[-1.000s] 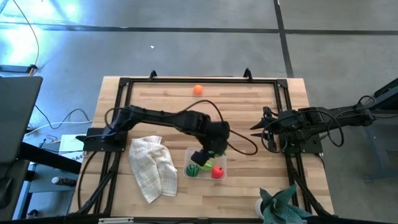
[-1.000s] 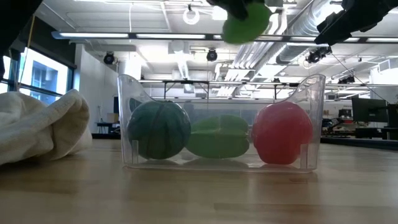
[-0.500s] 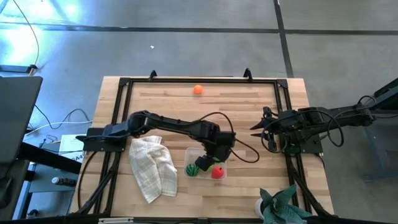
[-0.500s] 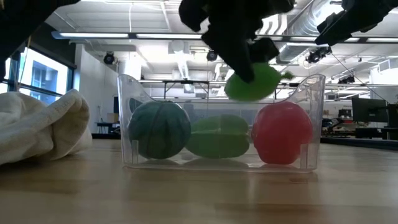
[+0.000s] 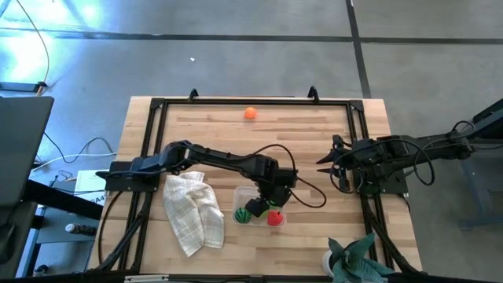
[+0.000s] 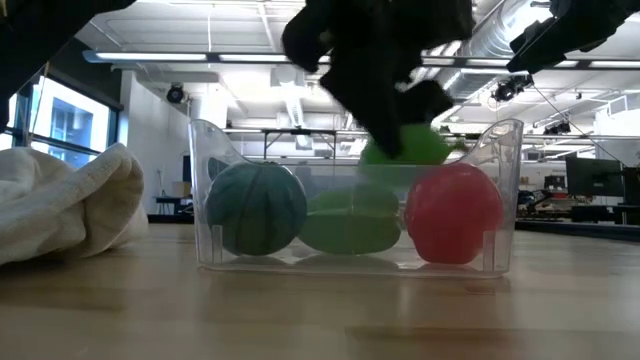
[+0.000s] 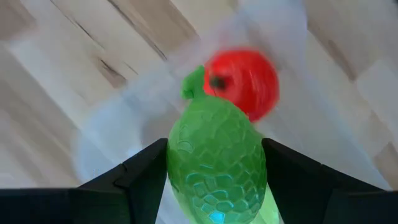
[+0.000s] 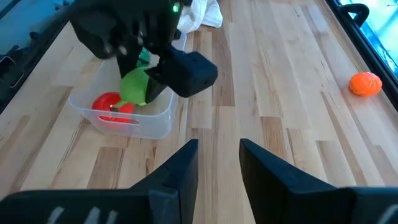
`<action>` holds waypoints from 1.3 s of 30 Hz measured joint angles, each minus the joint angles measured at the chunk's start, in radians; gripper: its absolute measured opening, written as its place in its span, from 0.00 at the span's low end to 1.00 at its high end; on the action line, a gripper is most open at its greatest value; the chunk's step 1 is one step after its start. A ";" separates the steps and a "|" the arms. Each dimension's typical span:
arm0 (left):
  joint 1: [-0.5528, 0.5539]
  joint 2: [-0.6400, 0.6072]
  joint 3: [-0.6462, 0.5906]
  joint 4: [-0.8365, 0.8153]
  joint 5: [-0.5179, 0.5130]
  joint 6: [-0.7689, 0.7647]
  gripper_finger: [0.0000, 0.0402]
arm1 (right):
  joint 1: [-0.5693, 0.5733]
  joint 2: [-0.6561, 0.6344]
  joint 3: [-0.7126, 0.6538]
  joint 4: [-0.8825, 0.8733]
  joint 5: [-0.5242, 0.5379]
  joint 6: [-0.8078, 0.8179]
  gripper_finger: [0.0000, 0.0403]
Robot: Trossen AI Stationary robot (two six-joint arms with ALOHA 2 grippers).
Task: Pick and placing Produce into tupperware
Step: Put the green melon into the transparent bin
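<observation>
Looking from above, the left end effector (image 5: 273, 199) is over the tupperware (image 5: 240, 195) near the front middle of the counter (image 5: 314, 149), and it grips the light-green leafy piece, which is hidden under it here. Inside the container the round green piece (image 5: 244, 212) lies at one end and the red piece (image 5: 275, 218) at the other. The orange piece (image 5: 250, 112) sits alone near the far edge, well apart. A white checked cloth (image 5: 192, 211) lies just beside the container. The right end effector (image 5: 324, 160) waits at the right side, its fingers a little apart and holding nothing.

From counter height, the leafy piece (image 6: 405, 147) hangs at the container's rim level, above the gap between a light-green piece (image 6: 352, 219) and the red one (image 6: 453, 213). The round green piece (image 6: 257, 208) is at the other end, toward the cloth (image 6: 65, 205).

In the left wrist view, the two dark fingers (image 7: 134, 180) press the leafy piece (image 7: 216, 163) from both sides, with the red piece (image 7: 245, 81) below it.

In the right wrist view, the leafy piece (image 8: 135, 87) is over the container (image 8: 152, 121), and the orange piece (image 8: 365, 83) lies far off.
</observation>
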 joint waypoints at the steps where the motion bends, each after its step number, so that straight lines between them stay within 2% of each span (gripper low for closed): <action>1: 0.000 0.001 -0.015 -0.001 0.003 0.000 0.59 | 0.000 0.000 0.000 0.000 0.000 0.000 0.26; 5: 0.000 0.001 -0.075 0.032 0.001 -0.002 0.59 | 0.000 0.000 0.000 0.000 0.000 0.000 0.26; 9: 0.004 -0.001 -0.084 0.031 -0.011 -0.008 0.59 | 0.000 0.000 0.000 0.000 0.000 0.000 0.26; 15: 0.004 -0.001 -0.085 0.030 -0.143 -0.027 0.59 | 0.000 0.000 0.000 0.000 0.000 0.000 0.26; 22: 0.004 0.014 -0.085 -0.011 -0.199 -0.034 0.59 | 0.000 0.000 0.000 0.000 0.000 0.000 0.26; 39: -0.011 0.017 -0.086 -0.018 -0.231 -0.037 0.59 | 0.000 0.000 0.000 0.000 0.000 0.000 0.26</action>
